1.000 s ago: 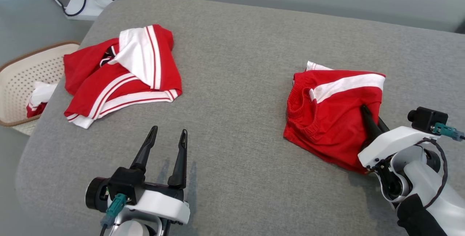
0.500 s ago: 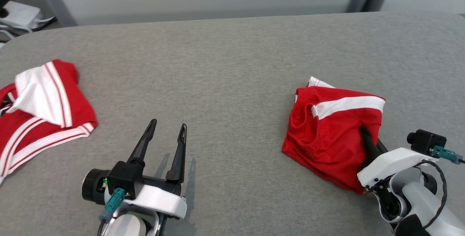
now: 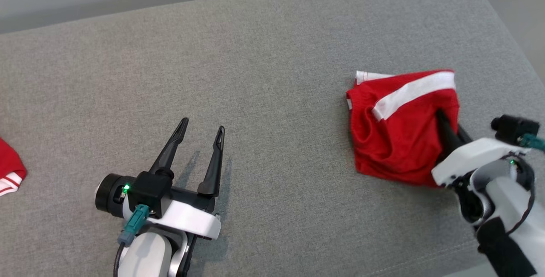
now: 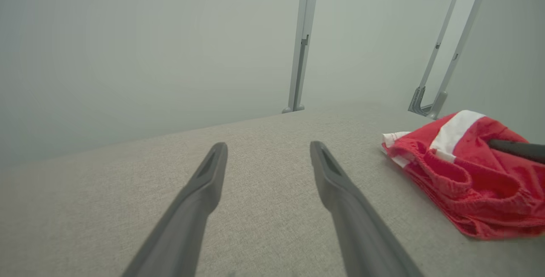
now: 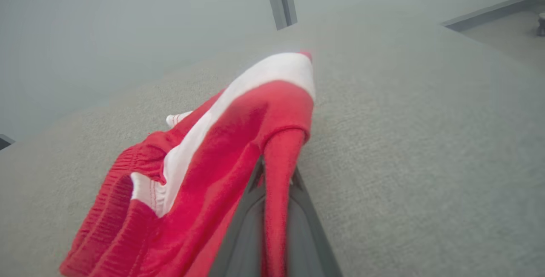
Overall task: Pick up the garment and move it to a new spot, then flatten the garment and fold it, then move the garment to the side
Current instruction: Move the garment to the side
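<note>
A grey fabric-covered padded top [image 3: 272, 76] carries a crumpled red garment with a white stripe [image 3: 400, 140] near its right edge; a red-and-white cloth [image 3: 8, 170] lies well apart leftward.

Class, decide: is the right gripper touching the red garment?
Touching. The right wrist view shows the right gripper shut on a fold of the red garment.

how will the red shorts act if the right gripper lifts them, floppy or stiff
Probably floppy: the red shorts sag in soft folds where the right gripper pinches one ridge. Likely light, being thin cloth. The rest may drag on the grey fabric surface.
</note>
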